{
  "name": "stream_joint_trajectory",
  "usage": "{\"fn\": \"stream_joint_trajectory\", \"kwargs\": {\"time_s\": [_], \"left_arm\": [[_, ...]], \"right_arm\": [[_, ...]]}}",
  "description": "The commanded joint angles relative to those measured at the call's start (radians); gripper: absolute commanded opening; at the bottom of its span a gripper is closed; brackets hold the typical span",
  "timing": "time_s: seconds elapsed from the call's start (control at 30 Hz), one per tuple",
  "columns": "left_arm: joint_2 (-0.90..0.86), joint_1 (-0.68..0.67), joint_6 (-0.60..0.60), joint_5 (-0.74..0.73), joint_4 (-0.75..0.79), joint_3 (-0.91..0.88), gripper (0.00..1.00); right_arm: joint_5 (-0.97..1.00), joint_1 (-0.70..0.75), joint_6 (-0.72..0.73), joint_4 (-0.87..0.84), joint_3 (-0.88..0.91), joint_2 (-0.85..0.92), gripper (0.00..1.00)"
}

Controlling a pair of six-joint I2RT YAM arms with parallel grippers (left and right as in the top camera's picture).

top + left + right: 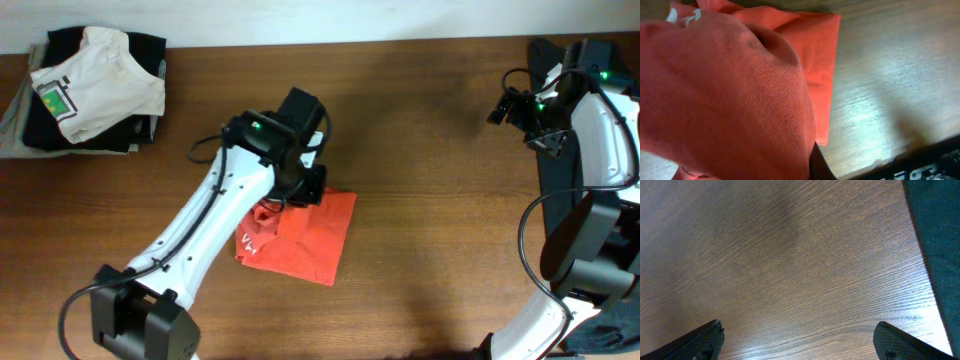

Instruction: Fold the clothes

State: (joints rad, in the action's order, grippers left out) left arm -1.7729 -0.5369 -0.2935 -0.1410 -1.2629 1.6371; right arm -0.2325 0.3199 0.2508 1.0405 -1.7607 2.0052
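Overhead: T-shirt lies folded in a tilted rectangle near the centre of the table. Left gripper is well above its 11 o'clock corner, fingertips hidden. White shirt lies on a black garment at 10 o'clock. Right gripper is at 2 o'clock, well apart from the T-shirt.

Left wrist: red cloth bulges against the lens. The fingers are pinching the cloth. A flat folded layer lies on the wood at 1 o'clock.

Right wrist: fingers are spread wide above bare wood, nothing between them. Dark cloth runs along the 3 o'clock edge.
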Motion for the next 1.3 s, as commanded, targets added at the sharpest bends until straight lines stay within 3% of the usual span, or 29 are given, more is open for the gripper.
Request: {"fn": "stream_joint_trajectory", "kwargs": {"time_s": [0.0, 0.03, 0.07, 0.17, 0.27, 0.37, 0.4, 0.43, 0.47, 0.53, 0.8, 0.83, 0.87, 0.9, 1.03, 1.07, 1.13, 1.27], "left_arm": [[0.006, -0.040, -0.010, -0.001, 0.068, -0.092, 0.02], [0.005, -0.051, -0.009, 0.000, 0.109, -0.124, 0.17], [0.005, -0.063, -0.009, 0.000, 0.143, -0.147, 0.23], [0.005, -0.095, -0.009, -0.001, 0.179, -0.182, 0.22], [0.006, -0.158, 0.026, 0.000, 0.185, -0.181, 0.33], [0.027, -0.114, -0.006, 0.140, 0.071, -0.084, 0.33], [0.034, -0.044, -0.016, 0.173, -0.039, -0.036, 0.49], [0.034, 0.018, -0.016, 0.147, -0.114, -0.033, 0.57], [0.026, 0.058, -0.015, 0.090, -0.167, -0.047, 0.60], [0.025, 0.051, -0.009, -0.012, -0.090, -0.152, 0.70], [0.021, -0.013, 0.022, -0.047, 0.179, -0.348, 0.74], [0.021, -0.013, 0.022, -0.047, 0.194, -0.348, 0.72], [0.021, -0.013, 0.022, -0.047, 0.204, -0.349, 0.60], [0.021, -0.013, 0.022, -0.047, 0.208, -0.349, 0.54], [0.015, -0.013, 0.038, -0.046, 0.234, -0.386, 0.50], [0.015, -0.013, 0.038, -0.047, 0.235, -0.387, 0.29], [0.016, -0.013, 0.038, -0.047, 0.237, -0.384, 0.01], [0.024, -0.013, 0.050, -0.047, 0.142, -0.272, 0.00]], "right_arm": [[0.002, -0.005, -0.008, -0.001, -0.018, -0.016, 0.99], [0.002, -0.005, -0.008, -0.001, -0.018, -0.016, 0.99], [0.002, -0.005, -0.008, -0.001, -0.018, -0.016, 0.99], [0.002, -0.005, -0.008, -0.001, -0.018, -0.016, 0.99], [0.002, -0.005, -0.008, -0.001, -0.018, -0.016, 0.99], [0.002, -0.005, -0.008, -0.001, -0.018, -0.016, 0.99], [0.002, -0.005, -0.008, -0.001, -0.018, -0.016, 0.98], [0.002, -0.005, -0.008, -0.001, -0.018, -0.016, 0.99], [0.002, -0.005, -0.008, -0.001, -0.018, -0.016, 0.99], [0.002, -0.005, -0.008, -0.001, -0.018, -0.016, 0.99], [0.002, -0.005, -0.008, -0.001, -0.018, -0.016, 0.99], [0.002, -0.005, -0.008, -0.001, -0.018, -0.016, 0.99], [0.002, -0.005, -0.008, -0.001, -0.018, -0.016, 0.99], [0.002, -0.005, -0.008, -0.001, -0.018, -0.016, 0.99], [0.002, -0.005, -0.008, -0.001, -0.018, -0.016, 0.99], [0.002, -0.005, -0.008, -0.001, -0.018, -0.016, 0.99], [0.002, -0.005, -0.008, -0.001, -0.018, -0.016, 0.99], [0.002, -0.005, -0.008, -0.001, -0.018, -0.016, 0.99]]}}
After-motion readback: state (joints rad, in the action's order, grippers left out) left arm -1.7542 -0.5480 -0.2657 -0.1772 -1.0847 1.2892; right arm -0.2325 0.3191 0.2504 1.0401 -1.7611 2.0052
